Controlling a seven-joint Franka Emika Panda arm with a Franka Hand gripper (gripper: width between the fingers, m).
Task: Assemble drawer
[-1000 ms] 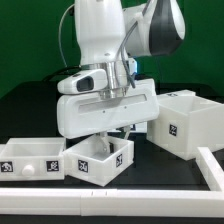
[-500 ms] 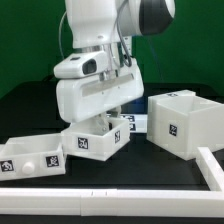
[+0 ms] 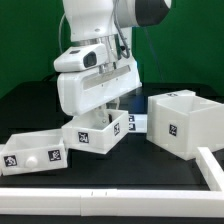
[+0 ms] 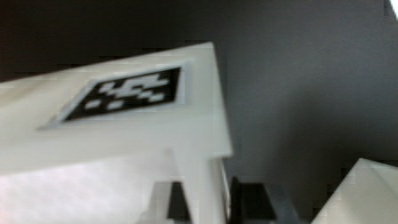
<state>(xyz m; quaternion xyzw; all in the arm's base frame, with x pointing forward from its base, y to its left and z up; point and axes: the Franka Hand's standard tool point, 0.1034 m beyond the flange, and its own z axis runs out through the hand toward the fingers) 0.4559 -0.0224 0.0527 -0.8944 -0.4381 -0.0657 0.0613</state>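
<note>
My gripper (image 3: pixel 106 110) is shut on the wall of a small white drawer tray (image 3: pixel 93 135) and holds it tilted just above the black table at the middle. In the wrist view a plain tray wall next to the tagged one runs between my two dark fingers (image 4: pixel 178 200), and the gripper (image 4: pixel 215 200) straddles it. The large hollow casing (image 3: pixel 181 125) stands to the exterior view's right, open side up and a short gap from the held tray. The second tray (image 3: pixel 30 156), with a knob and tags on its front, lies at the exterior view's left.
The long white border rail (image 3: pixel 150 190) runs along the front and turns up the exterior view's right side (image 3: pixel 212 165). A flat tagged piece, seemingly the marker board (image 3: pixel 133 121), shows behind the held tray. A white edge (image 4: pixel 370 195) shows in the wrist view.
The arm has risen and shifted towards the exterior view's left. The held tray came up off the table beside the rail and now hangs tilted, further back.
</note>
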